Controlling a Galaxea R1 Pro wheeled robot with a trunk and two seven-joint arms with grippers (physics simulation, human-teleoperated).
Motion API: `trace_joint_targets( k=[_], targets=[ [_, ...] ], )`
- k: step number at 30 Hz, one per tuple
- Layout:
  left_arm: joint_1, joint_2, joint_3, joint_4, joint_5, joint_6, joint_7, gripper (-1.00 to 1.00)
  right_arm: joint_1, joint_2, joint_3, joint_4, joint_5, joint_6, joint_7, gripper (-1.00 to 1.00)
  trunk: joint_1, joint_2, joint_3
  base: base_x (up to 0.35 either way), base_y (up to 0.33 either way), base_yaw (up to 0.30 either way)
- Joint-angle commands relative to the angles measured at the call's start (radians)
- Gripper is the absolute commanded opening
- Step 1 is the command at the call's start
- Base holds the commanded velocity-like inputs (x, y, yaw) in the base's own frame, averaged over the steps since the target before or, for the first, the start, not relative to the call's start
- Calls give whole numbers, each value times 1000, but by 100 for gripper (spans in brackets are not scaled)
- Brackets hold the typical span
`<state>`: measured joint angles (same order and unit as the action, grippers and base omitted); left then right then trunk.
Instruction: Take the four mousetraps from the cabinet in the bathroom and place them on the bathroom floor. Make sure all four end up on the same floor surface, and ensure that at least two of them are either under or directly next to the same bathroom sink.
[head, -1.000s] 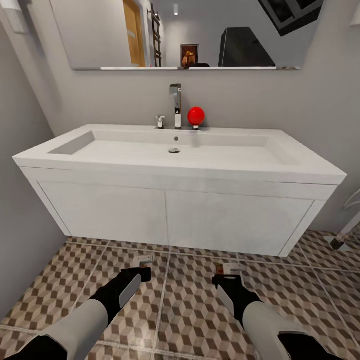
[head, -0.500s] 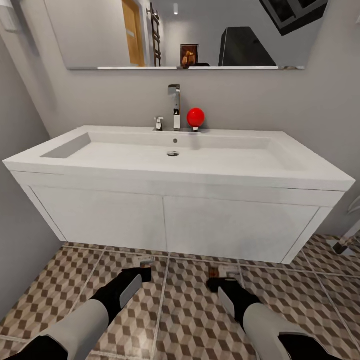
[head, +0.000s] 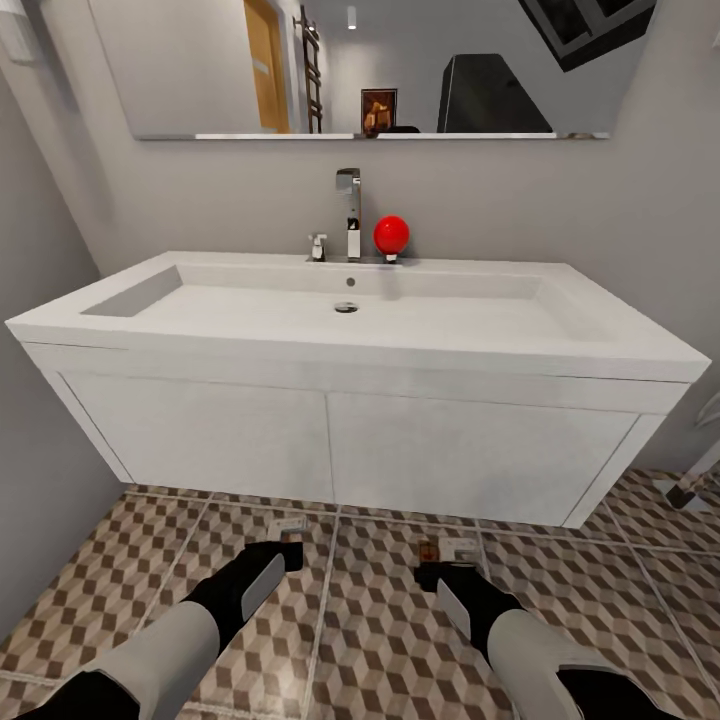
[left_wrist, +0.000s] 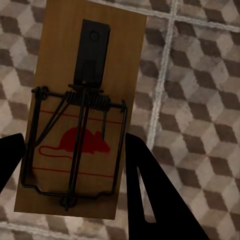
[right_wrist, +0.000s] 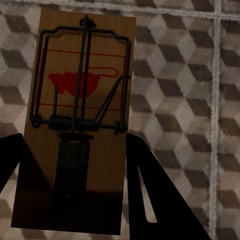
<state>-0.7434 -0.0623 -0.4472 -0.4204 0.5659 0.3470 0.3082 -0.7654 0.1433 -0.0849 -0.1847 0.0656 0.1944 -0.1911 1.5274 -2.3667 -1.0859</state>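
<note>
Each gripper holds a brown wooden mousetrap with a black wire spring and a red mouse print. My left gripper (head: 286, 550) is shut on one mousetrap (left_wrist: 80, 115), its dark fingers (left_wrist: 150, 190) pressing the long edges. My right gripper (head: 432, 570) is shut on another mousetrap (right_wrist: 80, 120) in the same way. Both traps hang low over the bathroom floor (head: 380, 620) of cube-pattern tiles, just in front of the white vanity (head: 330, 440). The sink (head: 350, 310) with its chrome tap (head: 349, 210) sits above. The cabinet is in view.
A red ball (head: 391, 234) stands on the sink's back ledge beside the tap. A mirror (head: 360, 65) hangs above. A grey wall (head: 40, 420) closes the left side. Part of a white fixture (head: 700, 465) shows at the right edge.
The head view has moved closer to the vanity since a second ago. Both grippers hold their traps and have barely shifted over the tiles.
</note>
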Motion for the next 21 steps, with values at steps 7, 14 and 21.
trace_joint_targets(
  k=[7,14,21],
  targets=[
    [-1,2,-8,-3,11,3,5,-100,0,1,-9,-2,5,4,-1,-100,0,0,-1,0,0,0],
    [-1,3,-7,-5,11,3,5,-100,0,2,-8,-2,5,3,-1,-100,0,0,-1,0,0,0],
    [-1,3,-8,5,10,1,4,-100,0,2,-8,-2,5,3,-1,-100,0,0,-1,0,0,0]
  ],
)
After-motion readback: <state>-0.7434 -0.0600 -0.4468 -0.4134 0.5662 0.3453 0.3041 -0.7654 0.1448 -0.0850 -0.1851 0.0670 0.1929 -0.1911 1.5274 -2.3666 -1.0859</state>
